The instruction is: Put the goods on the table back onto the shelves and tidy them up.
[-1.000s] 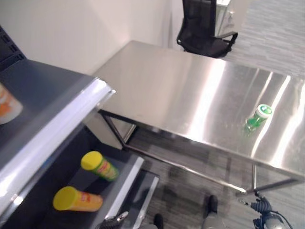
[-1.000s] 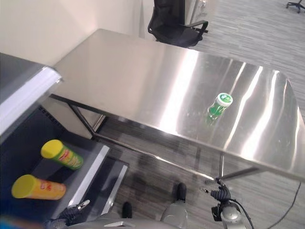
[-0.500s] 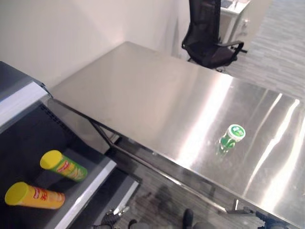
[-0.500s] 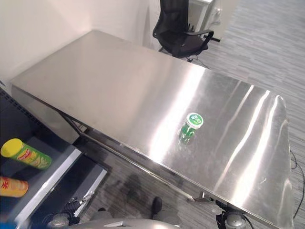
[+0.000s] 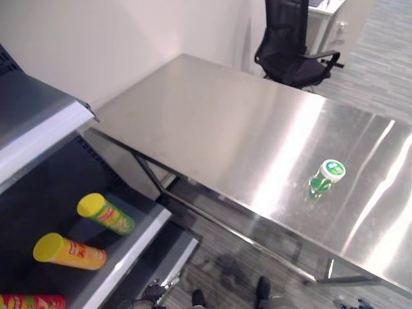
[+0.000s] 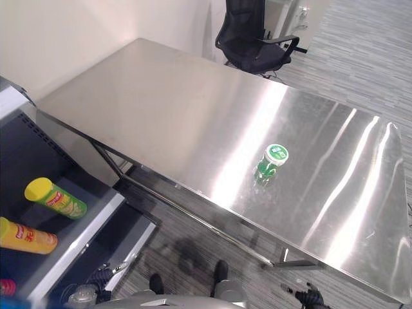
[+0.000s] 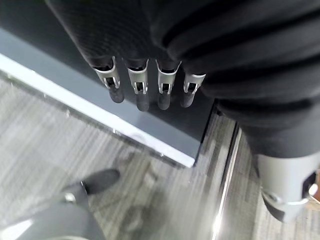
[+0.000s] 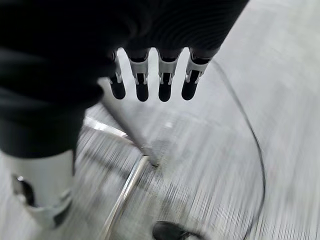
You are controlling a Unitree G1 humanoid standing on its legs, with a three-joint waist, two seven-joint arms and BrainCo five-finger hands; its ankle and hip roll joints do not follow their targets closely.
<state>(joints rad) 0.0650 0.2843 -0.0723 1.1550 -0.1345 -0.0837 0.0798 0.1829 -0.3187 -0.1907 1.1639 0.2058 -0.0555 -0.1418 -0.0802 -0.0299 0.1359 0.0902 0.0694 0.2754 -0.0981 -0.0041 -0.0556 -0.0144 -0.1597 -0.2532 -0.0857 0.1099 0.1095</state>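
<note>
Upright on the steel desk (image 5: 212, 122), toward its right end and near the front edge: one small green bottle (image 5: 324, 179) with a white, green-marked cap, long axis vertical, cap up, well apart from everything else. Off to the left, a dark shelf unit (image 5: 38, 129) with a white-edged upper board. Standing on its lower shelf (image 5: 129, 241), two yellow-capped canisters: a green one (image 5: 106, 214) farther back and an orange one (image 5: 69, 251) just in front of it, roughly parallel, capped ends pointing up. Below those, at the view's bottom edge, part of a red canister (image 5: 32, 301), also upright. Beyond the desk's far corner, a black office chair (image 5: 293, 45). Down low, left hand (image 7: 145, 87) hanging over the shelf unit's lowest board, at its front edge, fingers straight and relaxed, holding nothing. Likewise right hand (image 8: 150, 80), fingers straight and pointing down at the floor beside a desk leg (image 8: 132, 125), empty.
</note>
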